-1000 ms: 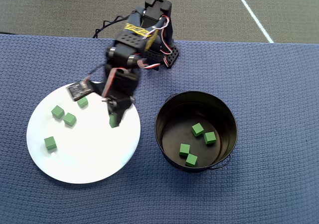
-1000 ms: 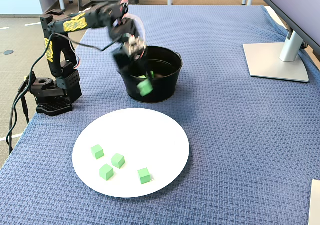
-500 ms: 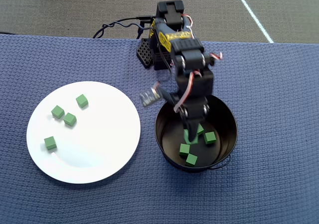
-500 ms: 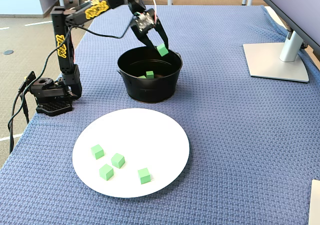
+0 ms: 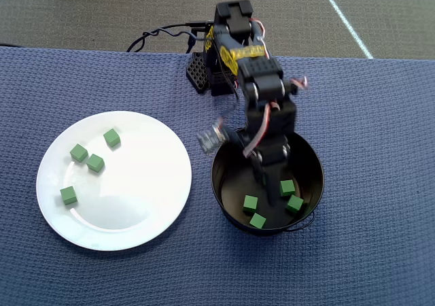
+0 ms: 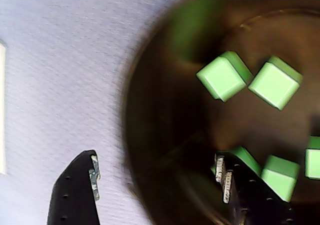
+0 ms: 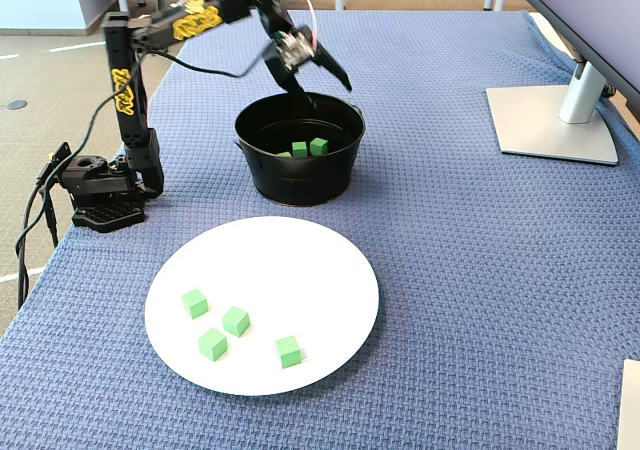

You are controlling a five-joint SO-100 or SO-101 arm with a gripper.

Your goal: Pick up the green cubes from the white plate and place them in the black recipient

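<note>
Jaws [image 7: 318, 82] hang spread and empty over the black recipient [image 7: 262, 170], five green cubes [image 5: 272, 202] beneath them; four more lie on the white plate [image 5: 146, 177], well off to their side in the overhead view.

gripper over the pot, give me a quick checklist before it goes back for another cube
1. Gripper open and empty: ok, jaws spread wide, nothing between them.
2. Last cube released: ok, five green cubes lie in the black pot.
3. Fingertips clear of the pot rim: cannot tell; in the wrist view one finger sits outside the wall, the other inside.
4. Cubes left on the white plate: ok, four remain.
5. Plate cubes graspable: ok, all lie flat; two sit close together.
</note>
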